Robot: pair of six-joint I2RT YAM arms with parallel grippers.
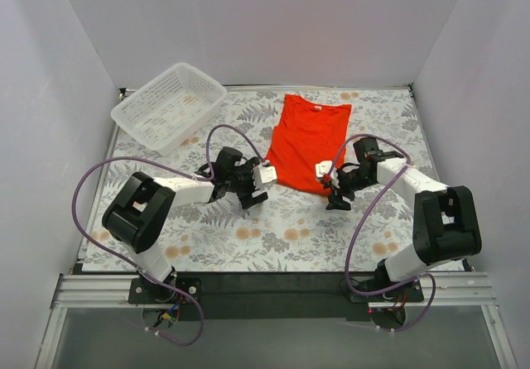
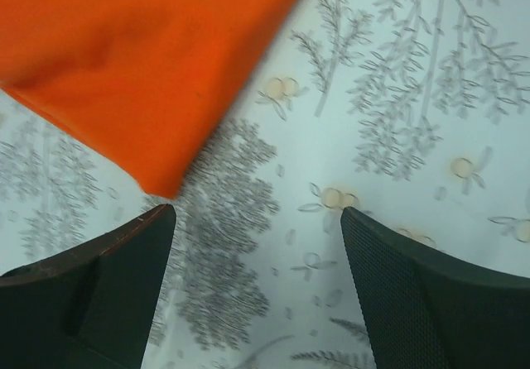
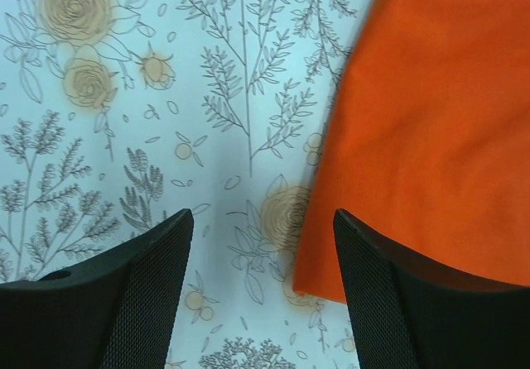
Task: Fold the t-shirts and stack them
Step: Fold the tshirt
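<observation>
Jaws of the left claw (image 2: 257, 220) stand spread, only desk (image 2: 397, 96) between them, a corner of the t-shirt (image 2: 141, 63) just ahead. The right claw (image 3: 263, 220) is spread too, empty, beside the hem. Lying flat mid-desk, apparently narrowed, it looks due its crosswise fold: pinch both hem corners, carry them toward the collar. Only the top view shows collar and basket (image 1: 170, 104).

No lettering, number or brand is readable — the t-shirt (image 1: 308, 141) is plain; the small white block (image 1: 267, 174) at the left wrist seems blank.
</observation>
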